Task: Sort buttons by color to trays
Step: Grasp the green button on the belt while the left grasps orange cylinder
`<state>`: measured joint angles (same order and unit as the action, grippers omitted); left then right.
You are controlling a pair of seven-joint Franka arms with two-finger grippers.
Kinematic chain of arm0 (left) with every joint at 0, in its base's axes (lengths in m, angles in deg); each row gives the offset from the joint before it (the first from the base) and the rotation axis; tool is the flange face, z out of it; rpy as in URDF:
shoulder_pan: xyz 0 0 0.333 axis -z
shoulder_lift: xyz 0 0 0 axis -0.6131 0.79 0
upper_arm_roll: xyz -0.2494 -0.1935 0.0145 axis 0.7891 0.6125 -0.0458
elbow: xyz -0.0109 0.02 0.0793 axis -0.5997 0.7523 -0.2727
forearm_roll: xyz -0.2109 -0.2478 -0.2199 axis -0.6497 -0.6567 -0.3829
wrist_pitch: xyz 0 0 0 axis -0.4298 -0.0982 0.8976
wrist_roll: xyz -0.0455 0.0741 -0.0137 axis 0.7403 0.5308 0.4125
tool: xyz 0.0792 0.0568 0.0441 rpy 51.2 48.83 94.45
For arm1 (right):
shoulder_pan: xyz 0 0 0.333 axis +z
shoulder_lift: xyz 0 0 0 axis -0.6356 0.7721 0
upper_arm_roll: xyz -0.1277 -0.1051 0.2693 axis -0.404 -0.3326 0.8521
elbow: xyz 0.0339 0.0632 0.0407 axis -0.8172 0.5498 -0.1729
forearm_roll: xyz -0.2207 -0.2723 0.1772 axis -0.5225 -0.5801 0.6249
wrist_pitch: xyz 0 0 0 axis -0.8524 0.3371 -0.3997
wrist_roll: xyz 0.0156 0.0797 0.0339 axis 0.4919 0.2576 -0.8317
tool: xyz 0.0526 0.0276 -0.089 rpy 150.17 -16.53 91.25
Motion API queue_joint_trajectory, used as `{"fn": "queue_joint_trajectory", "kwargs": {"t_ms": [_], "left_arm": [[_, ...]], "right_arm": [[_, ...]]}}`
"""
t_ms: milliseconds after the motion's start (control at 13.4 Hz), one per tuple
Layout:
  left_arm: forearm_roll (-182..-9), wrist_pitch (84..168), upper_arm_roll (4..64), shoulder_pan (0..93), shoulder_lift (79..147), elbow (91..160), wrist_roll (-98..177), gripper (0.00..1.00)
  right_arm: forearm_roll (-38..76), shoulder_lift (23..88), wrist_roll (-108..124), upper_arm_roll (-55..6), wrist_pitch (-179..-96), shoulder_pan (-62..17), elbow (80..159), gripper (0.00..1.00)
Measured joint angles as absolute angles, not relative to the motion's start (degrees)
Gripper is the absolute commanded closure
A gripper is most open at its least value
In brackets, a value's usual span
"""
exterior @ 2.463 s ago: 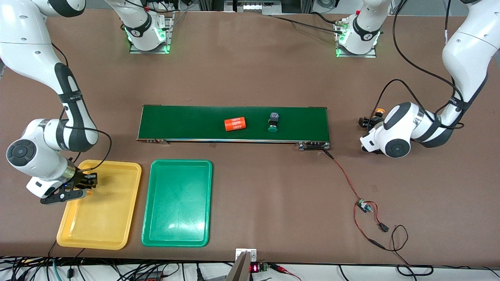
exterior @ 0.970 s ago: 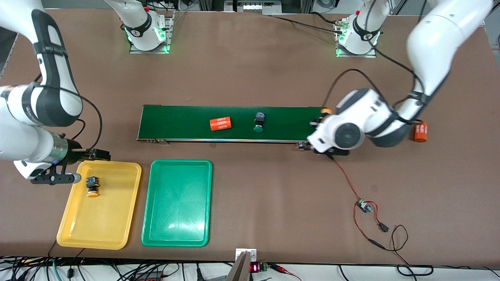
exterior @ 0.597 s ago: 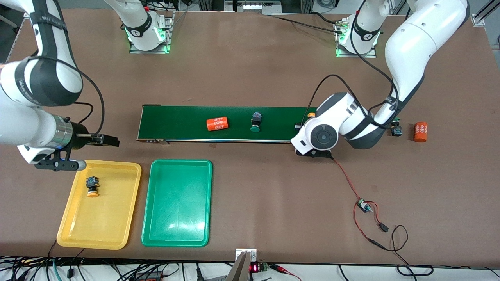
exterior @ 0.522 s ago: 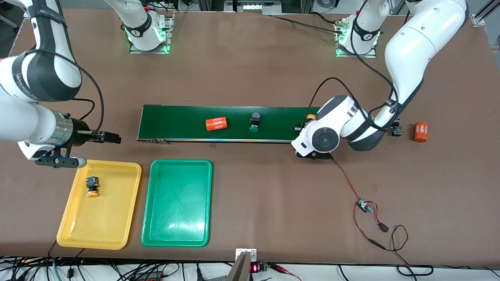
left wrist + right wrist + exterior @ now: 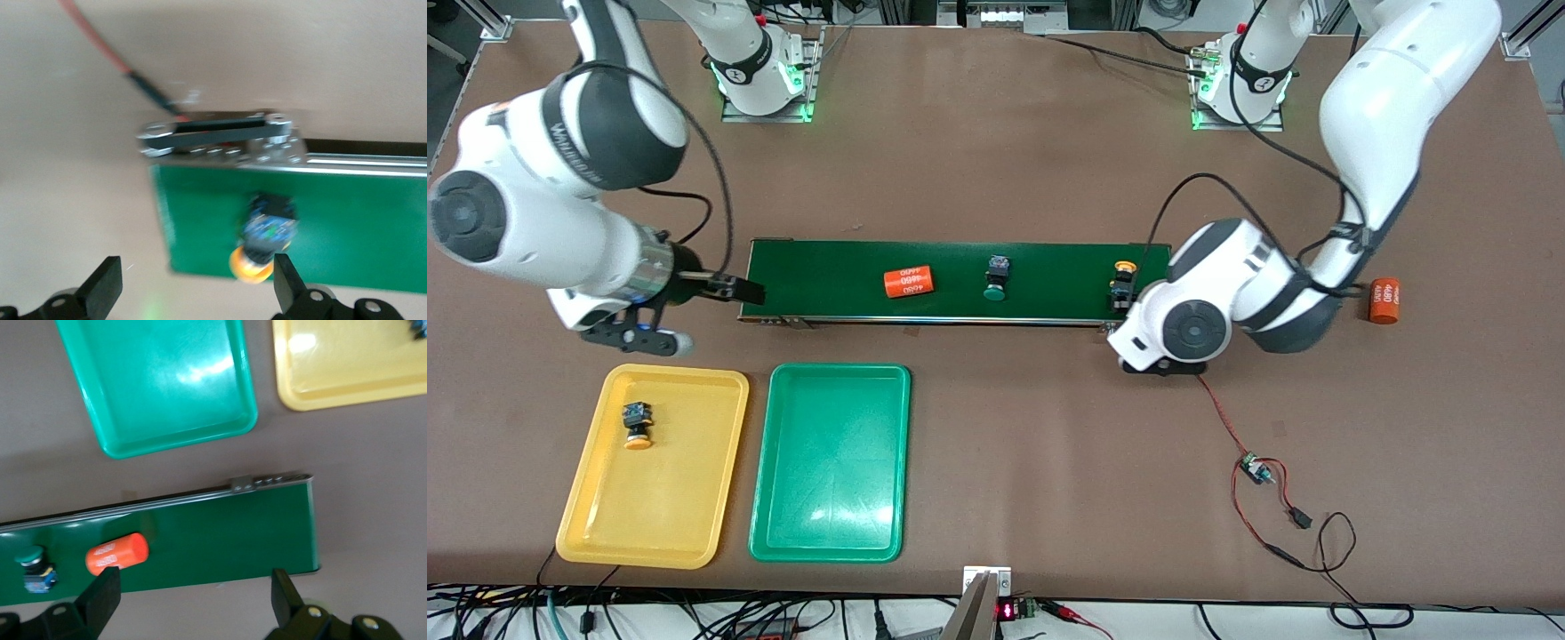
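Left gripper (image 5: 193, 290) gaping empty above yellow button (image 5: 262, 241) lying at belt (image 5: 959, 281) end, frame centre-right; right gripper (image 5: 193, 597) gaping empty, approaching opposite end.

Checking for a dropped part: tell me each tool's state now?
Left tool: open, empty, over the belt's end.
Right tool: open, empty, at the belt's other end.

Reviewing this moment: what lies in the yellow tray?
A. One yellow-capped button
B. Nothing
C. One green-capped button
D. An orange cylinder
A: a single yellow-capped button lies in the yellow tray, toward the end farther from the front camera; the green-capped button and an orange cylinder are on the conveyor belt.
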<state>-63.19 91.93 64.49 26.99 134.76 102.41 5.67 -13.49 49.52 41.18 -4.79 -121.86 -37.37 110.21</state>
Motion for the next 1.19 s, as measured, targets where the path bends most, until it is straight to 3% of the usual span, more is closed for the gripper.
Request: {"fn": "queue_joint_trajectory", "kwargs": {"t_ms": [224,522,672,970,1194], "left_arm": [[-63.19,84.84,64.44,26.06,133.33,95.07,5.77,0.00],[-63.18,84.26,63.00,22.73,132.87,93.06,13.66,0.00],[-63.19,86.24,57.29,22.93,129.62,94.32,23.07,0.00],[-63.43,93.42,41.81,22.96,120.78,104.84,43.13,0.00],[-63.76,101.13,30.88,21.52,119.64,112.78,50.89,0.00]], "right_arm": [[-13.60,47.02,47.85,-0.80,-129.91,-36.21,117.49,0.00],[-15.73,43.73,55.28,4.18,-140.95,-36.10,127.95,0.00],[-21.77,43.26,60.70,7.69,-143.94,-36.05,131.33,0.00],[-30.01,43.18,68.42,12.64,-145.60,-35.77,135.10,0.00],[-33.37,43.55,68.65,13.07,-146.00,-34.73,135.82,0.00]]}}
